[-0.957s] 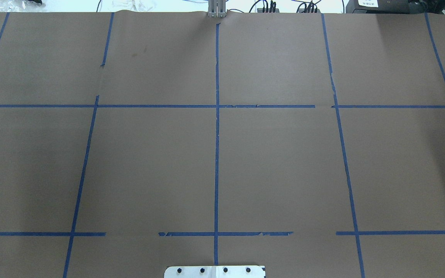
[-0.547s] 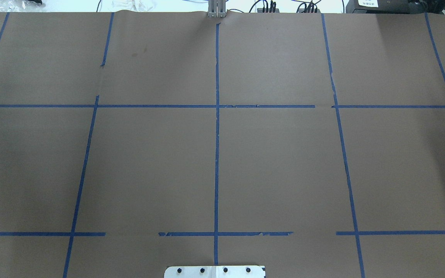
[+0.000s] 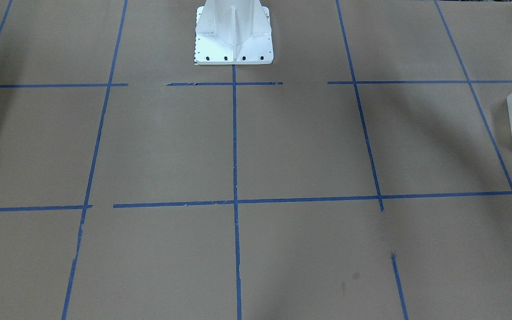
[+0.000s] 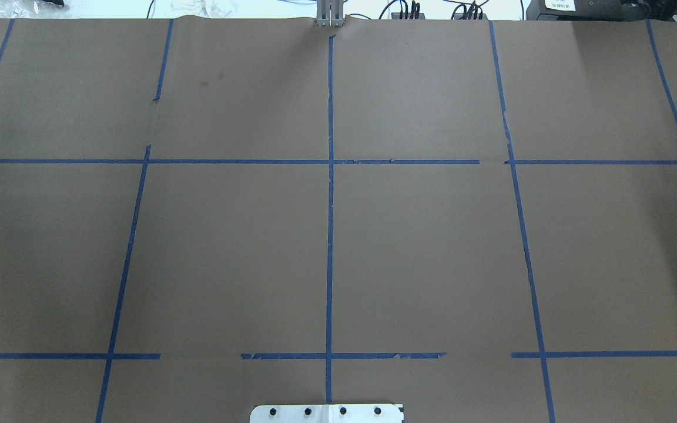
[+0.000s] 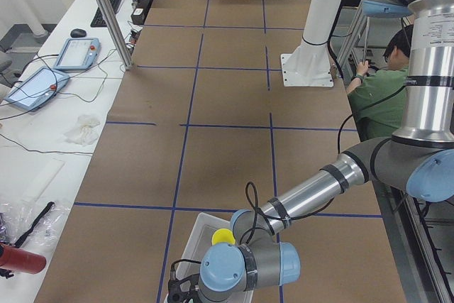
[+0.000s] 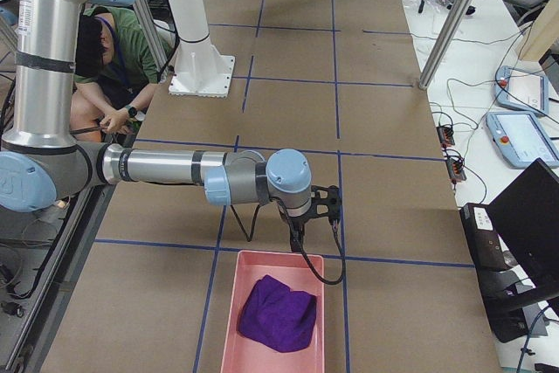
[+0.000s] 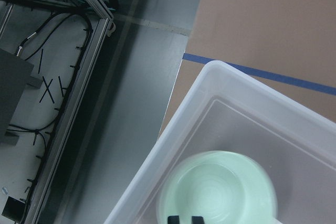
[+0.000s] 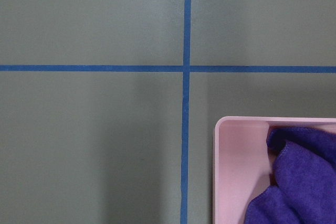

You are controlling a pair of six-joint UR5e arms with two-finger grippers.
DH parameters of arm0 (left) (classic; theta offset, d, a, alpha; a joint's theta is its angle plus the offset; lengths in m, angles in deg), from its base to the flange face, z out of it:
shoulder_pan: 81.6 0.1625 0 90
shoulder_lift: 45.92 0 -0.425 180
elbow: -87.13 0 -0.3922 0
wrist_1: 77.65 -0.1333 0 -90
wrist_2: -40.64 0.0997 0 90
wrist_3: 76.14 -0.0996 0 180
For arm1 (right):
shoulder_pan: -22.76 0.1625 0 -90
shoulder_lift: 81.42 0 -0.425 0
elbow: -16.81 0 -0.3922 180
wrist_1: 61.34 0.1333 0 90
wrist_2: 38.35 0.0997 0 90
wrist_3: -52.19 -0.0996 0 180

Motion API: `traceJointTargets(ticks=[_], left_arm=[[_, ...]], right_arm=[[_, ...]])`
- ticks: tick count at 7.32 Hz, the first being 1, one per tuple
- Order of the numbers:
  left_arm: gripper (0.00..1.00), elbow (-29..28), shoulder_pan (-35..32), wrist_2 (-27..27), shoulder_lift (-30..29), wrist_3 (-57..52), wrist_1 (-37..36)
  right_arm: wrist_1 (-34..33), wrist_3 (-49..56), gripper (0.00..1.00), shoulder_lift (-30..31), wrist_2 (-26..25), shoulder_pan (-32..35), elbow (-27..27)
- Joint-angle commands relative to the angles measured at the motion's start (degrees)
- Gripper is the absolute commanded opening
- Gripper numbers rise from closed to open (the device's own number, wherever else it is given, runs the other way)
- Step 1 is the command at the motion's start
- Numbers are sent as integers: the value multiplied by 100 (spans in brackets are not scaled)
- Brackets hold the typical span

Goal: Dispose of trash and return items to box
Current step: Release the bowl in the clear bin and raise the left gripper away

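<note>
Nothing's budged on the overhead tabletop since a second ago. Left wrist cam: blurry pale green bowl sits inside the frosted bin, lower right of frame, just above the left end effector; can't tell if it's clamped or apart.

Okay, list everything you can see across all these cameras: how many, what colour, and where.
Translucent frosted-white plastic bin: one, white, table end on the robot's left.
Pale green round bowl: one, green, inside the bin.
Small yellow plastic cup: one, yellow, inside the bin.
Pink plastic tray: one, pink, table end on the robot's right.
Purple cloth: one, purple, in the tray.
Paper-covered table: one, brown, blue tape grid.
Seated person: one, green shirt, behind the table.
Robot base: one, white.
Left claw: one, black, over the bin.
Right claw: one, black, beside the tray.
</note>
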Motion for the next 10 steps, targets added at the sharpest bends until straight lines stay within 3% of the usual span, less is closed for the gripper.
traceJointTargets(ticks=[1,3,4,5,6,8,10], left_arm=[[100,357,-9,-28,16,184,-19],[100,1407,0,-28,191,272,16],[100,1649,0,-80,192,220,42],[100,1773,17,-638,192,228,417],[100,1801,148,-808,183,263,760],[100,2431,1102,-793,192,272,703],[100,3254,1571,-784,183,220,-940]], right_arm=[[7,0,100,-4,-9,0,-15],[7,0,100,4,-9,0,-15],[7,0,100,4,-9,0,-15],[7,0,100,13,-9,0,-15],[7,0,100,13,-18,0,-15],[24,8,100,31,-18,0,-15],[33,8,100,31,-18,0,-15]])
